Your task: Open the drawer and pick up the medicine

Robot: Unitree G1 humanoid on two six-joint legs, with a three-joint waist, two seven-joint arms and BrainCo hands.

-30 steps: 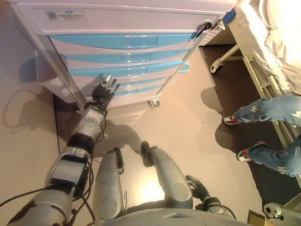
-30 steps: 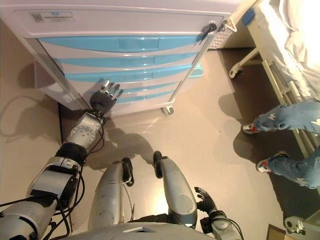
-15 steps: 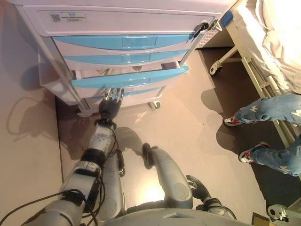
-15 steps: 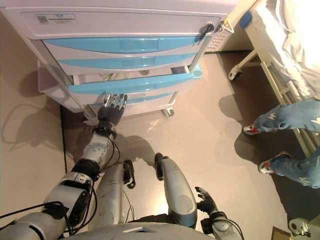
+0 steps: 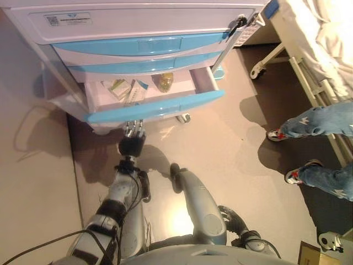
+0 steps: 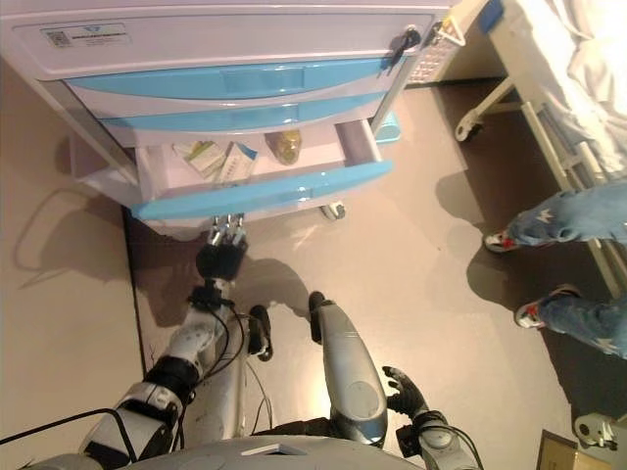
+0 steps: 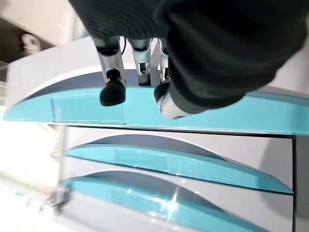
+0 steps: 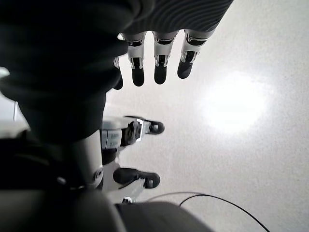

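Observation:
The white cabinet point(image 5: 138, 22) has blue drawer fronts. Its third drawer point(image 5: 154, 107) stands pulled out. Inside lie flat medicine packets point(image 5: 127, 89) and a small yellowish bottle point(image 5: 164, 81). My left hand point(image 5: 131, 144) is just below the drawer's blue front, fingers pointing up to its lower edge. In the left wrist view its fingertips point(image 7: 112, 93) are hooked on the blue front by the handle recess. My right hand point(image 5: 234, 218) hangs low by my side with its fingers point(image 8: 154, 63) straight, holding nothing.
A bed point(image 5: 314, 44) on castors stands to the right. A person's legs point(image 5: 314, 121) in jeans are beside it. A key point(image 5: 238, 25) hangs at the cabinet's upper right corner. A box point(image 5: 325, 256) sits at the lower right.
The third drawer went from shut to half open to pulled well out, and its contents now show. My left hand came back toward me with the drawer front. The camera shifted a little.

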